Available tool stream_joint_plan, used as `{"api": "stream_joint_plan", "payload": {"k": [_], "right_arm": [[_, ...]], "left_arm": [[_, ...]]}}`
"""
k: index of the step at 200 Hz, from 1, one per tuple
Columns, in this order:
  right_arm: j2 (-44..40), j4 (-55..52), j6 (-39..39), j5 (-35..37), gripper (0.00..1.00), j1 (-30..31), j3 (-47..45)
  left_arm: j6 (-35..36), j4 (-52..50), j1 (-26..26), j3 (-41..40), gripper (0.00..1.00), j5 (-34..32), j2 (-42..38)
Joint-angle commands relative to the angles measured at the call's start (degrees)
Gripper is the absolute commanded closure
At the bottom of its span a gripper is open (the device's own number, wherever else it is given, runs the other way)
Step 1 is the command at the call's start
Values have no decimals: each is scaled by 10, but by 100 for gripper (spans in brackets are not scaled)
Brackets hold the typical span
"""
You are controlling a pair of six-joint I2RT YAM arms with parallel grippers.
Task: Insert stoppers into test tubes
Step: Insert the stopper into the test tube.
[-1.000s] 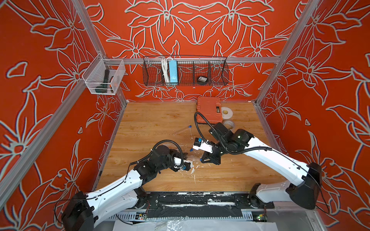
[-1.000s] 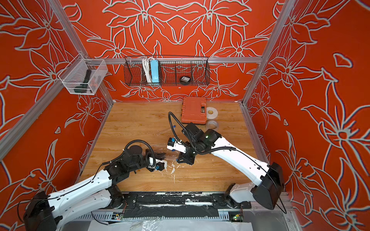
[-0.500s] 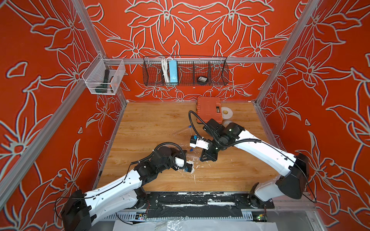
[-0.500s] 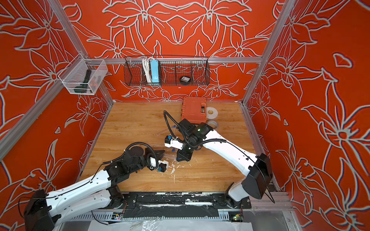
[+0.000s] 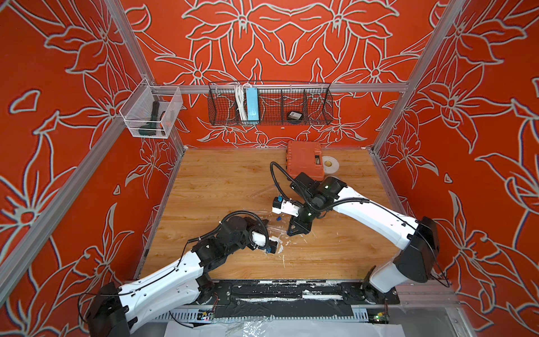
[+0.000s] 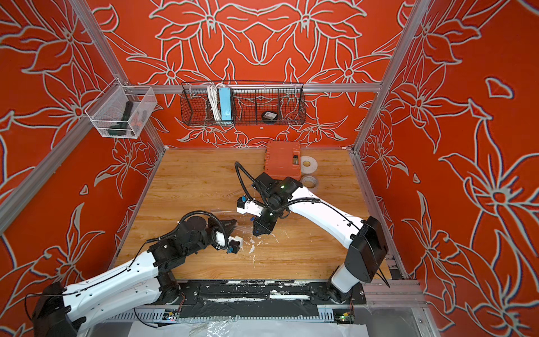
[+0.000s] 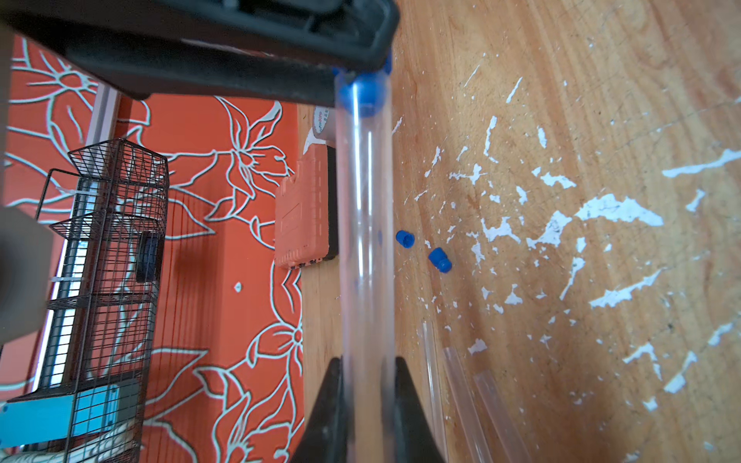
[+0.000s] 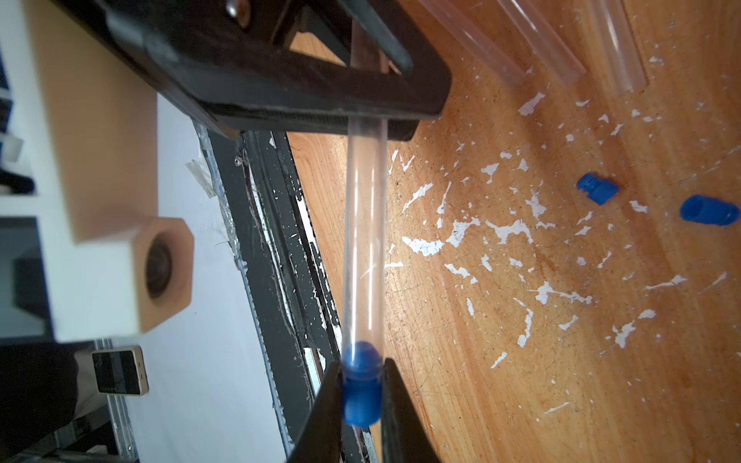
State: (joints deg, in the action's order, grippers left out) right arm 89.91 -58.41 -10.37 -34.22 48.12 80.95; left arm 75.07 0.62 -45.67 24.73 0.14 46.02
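My left gripper [image 7: 367,364] is shut on a clear test tube [image 7: 363,240] and holds it level just above the table. A blue stopper [image 8: 361,393] sits in the tube's far end. My right gripper [image 8: 363,373] is closed on that stopper, one finger on each side. In both top views the two grippers [image 5: 267,224] [image 5: 291,232] face each other across the tube [image 6: 243,229] near the table's front middle. Two loose stoppers [image 7: 405,238] [image 7: 440,259] lie on the wood beside it. Three more test tubes [image 8: 541,44] lie flat close by.
White paint flecks [image 5: 281,248] cover the wood under the grippers. An orange case [image 5: 304,162] and two tape rolls [image 5: 329,163] [image 6: 309,181] sit at the back right. A wire basket [image 5: 269,103] and a clear bin [image 5: 150,116] hang on the walls.
The right arm's elbow has swung in to the left and its wrist has moved back, while its gripper stays at the tube's end. The left arm has hardly moved.
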Motion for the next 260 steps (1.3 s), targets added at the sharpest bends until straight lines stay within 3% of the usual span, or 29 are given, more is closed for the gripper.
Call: {"api": "stream_joint_plan", "payload": {"k": [1, 28, 48, 69, 90, 117, 134, 152, 184, 260], "right_arm": [[-37, 279, 28, -50, 63, -14, -1], [-109, 288, 76, -86, 49, -56, -47], [-172, 296, 134, -84, 44, -96, -89], [-228, 263, 230, -22, 42, -137, -117], [-257, 242, 372, -1, 44, -172, -135], [-263, 363, 589, -112, 44, -190, -193], [-257, 483, 713, -171, 44, -187, -236], [-251, 503, 741, -195, 41, -186, -236], [-220, 472, 736, -246, 39, -180, -204], [-192, 530, 792, -261, 49, -139, -176]], "left_arm": [[45, 16, -36, 19, 100, 73, -4], [16, 11, -35, 3, 100, 31, -15], [-54, 48, -35, -14, 100, 32, -27], [-199, 119, -35, -35, 100, 28, -35], [-399, 206, -35, -56, 100, 43, -36], [-601, 338, -35, -101, 100, 18, -32], [-669, 377, -35, -111, 100, 5, -26], [-703, 394, -34, -115, 100, 14, -18], [-702, 392, -35, -114, 100, 29, -13], [-696, 400, -35, -116, 100, 34, -9]]}}
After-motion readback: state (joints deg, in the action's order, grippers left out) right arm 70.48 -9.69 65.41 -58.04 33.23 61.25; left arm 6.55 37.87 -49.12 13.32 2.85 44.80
